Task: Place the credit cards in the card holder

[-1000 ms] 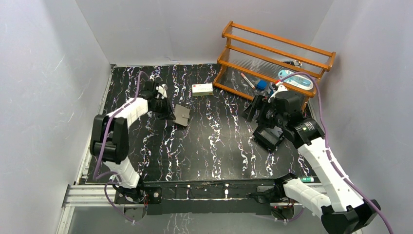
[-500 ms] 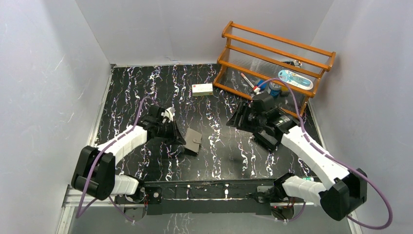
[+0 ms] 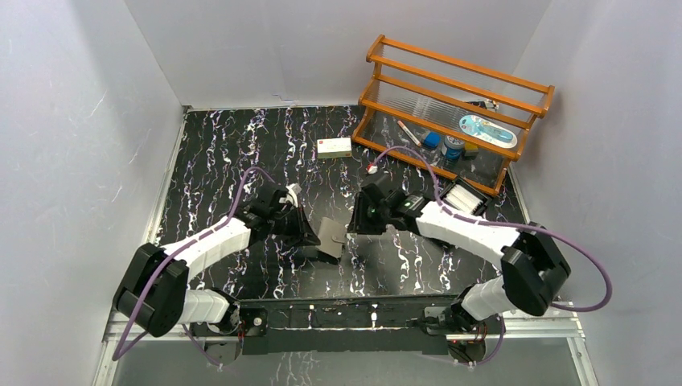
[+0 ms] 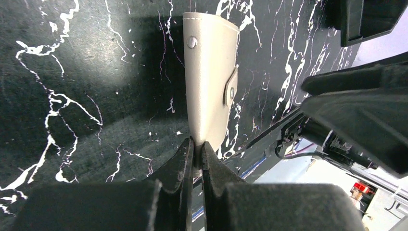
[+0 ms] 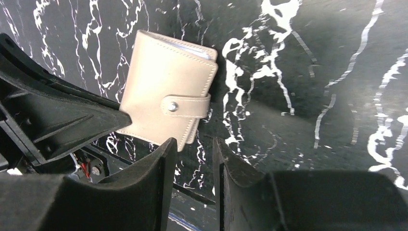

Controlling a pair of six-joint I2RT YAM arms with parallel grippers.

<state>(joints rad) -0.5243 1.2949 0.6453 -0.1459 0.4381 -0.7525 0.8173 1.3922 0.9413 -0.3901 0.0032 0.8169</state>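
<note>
Both arms have swung inward since the earlier frame. Left claw (image 4: 196,143) pinches the card holder (image 4: 209,72) by its lower edge, lifted off the tabletop (image 3: 241,145), well away from the wooden rack (image 3: 450,88) toward the arm bases. Right claw (image 5: 193,144), part-spread and empty, sits just on its rack side. Holder looks soft, light and floppy; grip the snap tab (image 5: 185,106) flap.

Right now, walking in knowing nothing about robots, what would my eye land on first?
Probably the small grey-beige folding wallet with its snap tab fastened, pinched by one edge in the left gripper near the middle of the black white-veined marble table. The right gripper faces it at close range, jaws apart. Next comes the orange wooden rack in the far right corner, holding small odds and ends.
</note>
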